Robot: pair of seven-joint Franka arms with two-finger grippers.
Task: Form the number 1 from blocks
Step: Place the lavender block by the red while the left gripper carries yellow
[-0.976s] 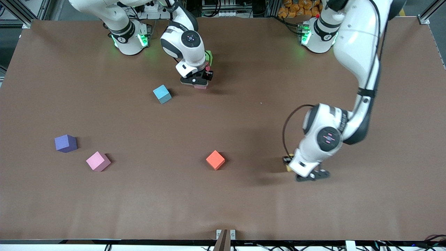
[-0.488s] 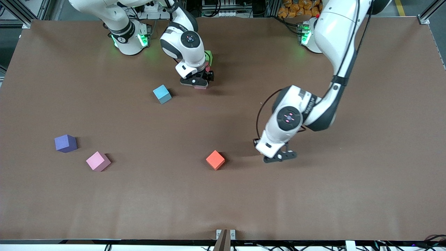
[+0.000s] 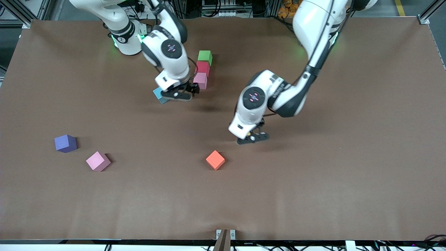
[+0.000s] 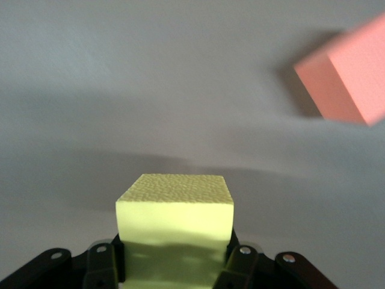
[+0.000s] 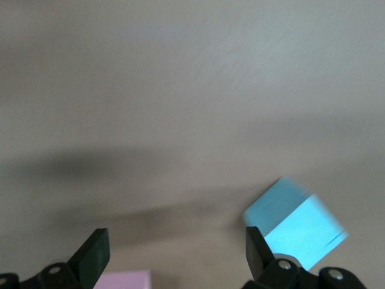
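Left end effector (image 3: 253, 138) is up over the middle of the tabletop (image 3: 348, 157), clenched on the yellow block (image 4: 174, 226). In the left wrist view that block sits snug between the two fingers (image 4: 102, 265), top face showing, with the orange block (image 4: 349, 78) down on the surface off to one side.

In the front view the orange block (image 3: 215, 160) lies nearer the camera than the left end effector, and nothing is touching it.

Right end effector (image 3: 179, 94) hangs over the light blue block (image 3: 159, 94), jaws spread wide and carrying nothing. The right wrist view shows both fingers (image 5: 93, 256) apart, the light blue block (image 5: 295, 223) beside one of them and a corner of pink (image 5: 123, 280) between them.

Up near the robots' bases, a column of three: green block (image 3: 205, 56) farthest from the camera, red block (image 3: 202, 67) next, pink block (image 3: 200, 80) nearest, each touching the next in a line.

Toward the right arm's end of the tabletop, a purple block (image 3: 65, 143) and a second pink block (image 3: 98, 161) sit near each other but apart, the pink one nearer the camera.
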